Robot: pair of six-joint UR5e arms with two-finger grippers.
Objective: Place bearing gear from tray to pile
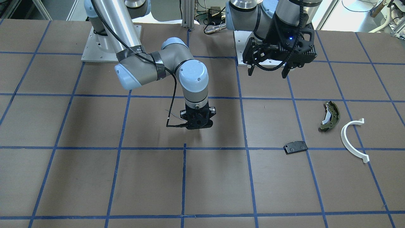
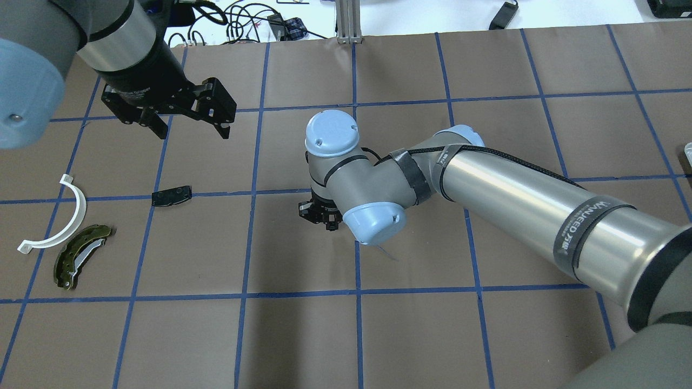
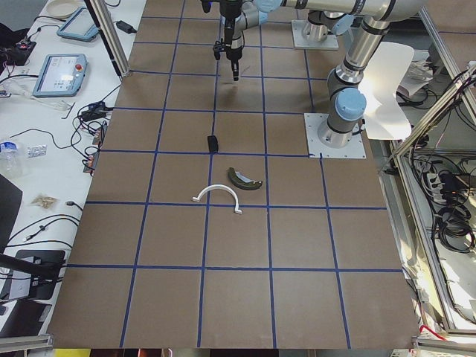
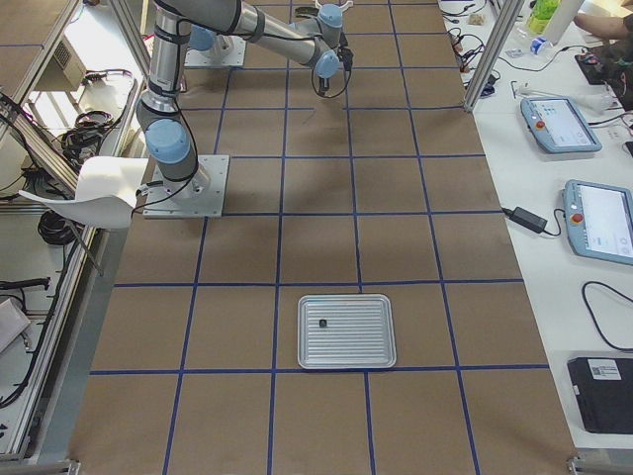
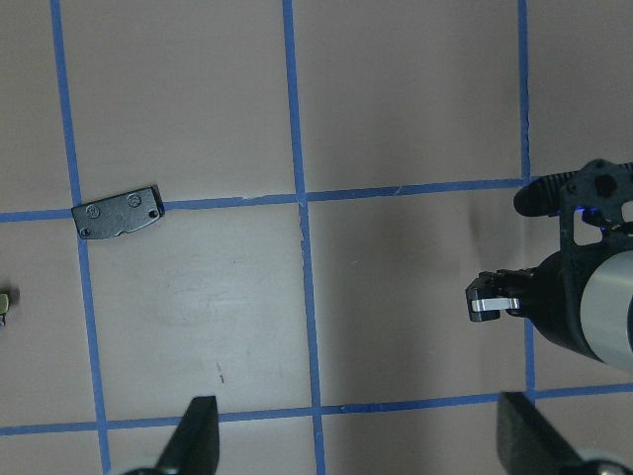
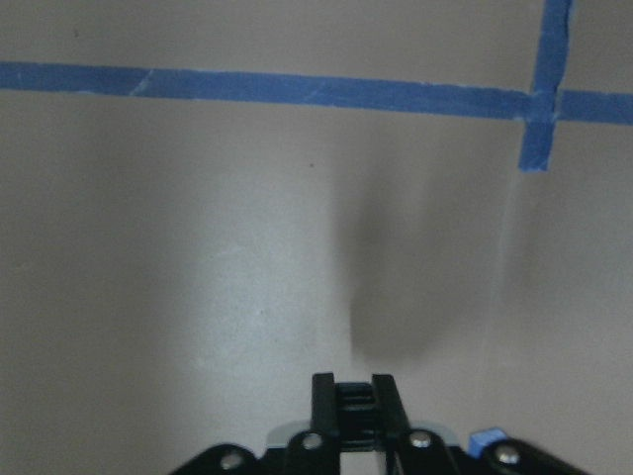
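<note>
My right gripper (image 1: 199, 126) hangs low over the middle of the table, its fingers pointing down. In the right wrist view it (image 6: 356, 391) is shut on a small dark ridged part, which looks like the bearing gear (image 6: 356, 398). The pile lies on my left side: a flat black pad (image 1: 295, 147), an olive-green curved shoe (image 1: 330, 116) and a white half-ring (image 1: 348, 139). My left gripper (image 1: 267, 75) is open and empty, raised above the table behind the pile. The left wrist view shows the pad (image 5: 117, 212) and my right wrist (image 5: 584, 297).
The silver tray (image 4: 346, 364) stands far off at the table's right end with a small dark thing (image 4: 323, 323) in it. Brown table with blue tape grid. Arm base plates (image 1: 110, 44) sit at the robot's edge.
</note>
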